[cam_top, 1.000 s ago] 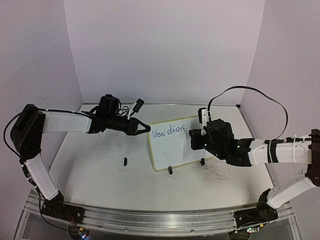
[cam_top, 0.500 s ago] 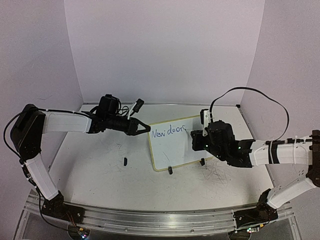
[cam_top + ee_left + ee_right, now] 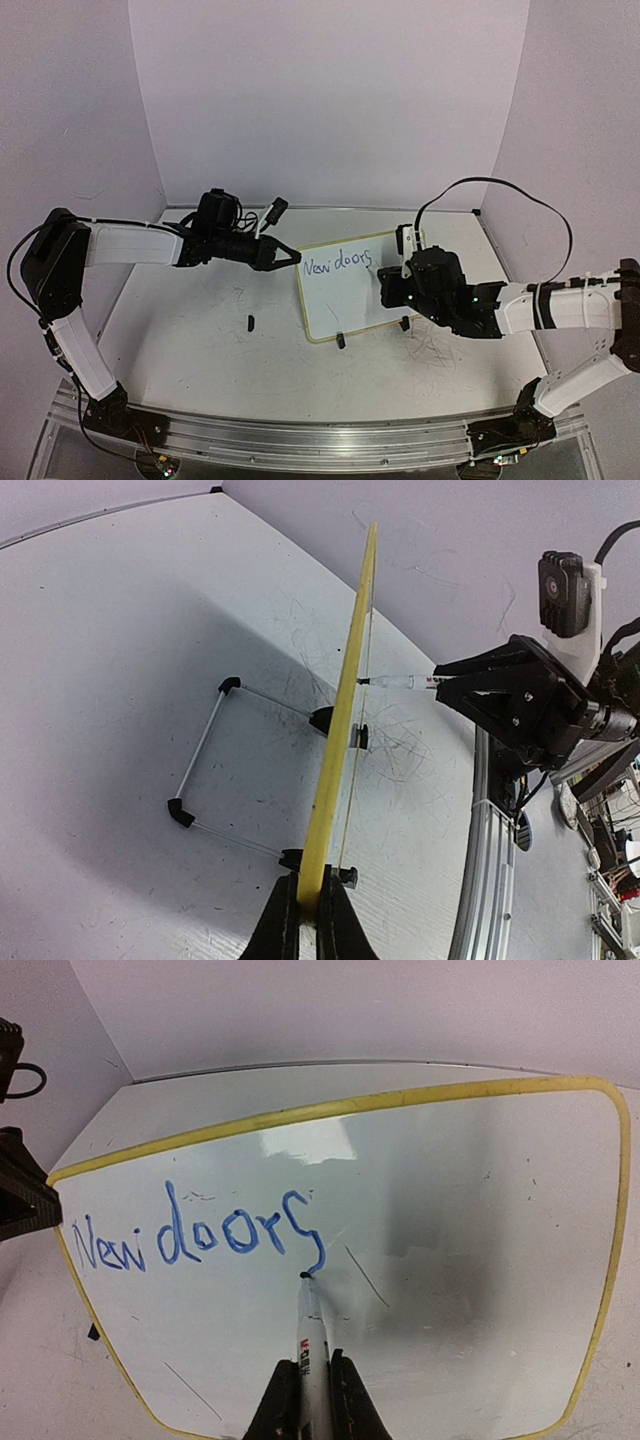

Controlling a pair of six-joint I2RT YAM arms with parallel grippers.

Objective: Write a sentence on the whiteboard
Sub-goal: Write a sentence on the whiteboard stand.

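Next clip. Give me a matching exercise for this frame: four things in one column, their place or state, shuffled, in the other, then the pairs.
Things:
1. left pincer
2. right pincer
3. blue writing
4. small black piece

Place or state:
a. lying on the table, left of the whiteboard
b. shut on the marker
c. on the whiteboard's face
d. shut on the whiteboard's edge

Pairs: 1-d, 2-b, 3-c, 4-a

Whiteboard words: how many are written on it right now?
2. "New" sits near the left edge of the whiteboard in the right wrist view; "doors" is just right of it, with the marker tip at the tail of its last letter. None looks hidden.
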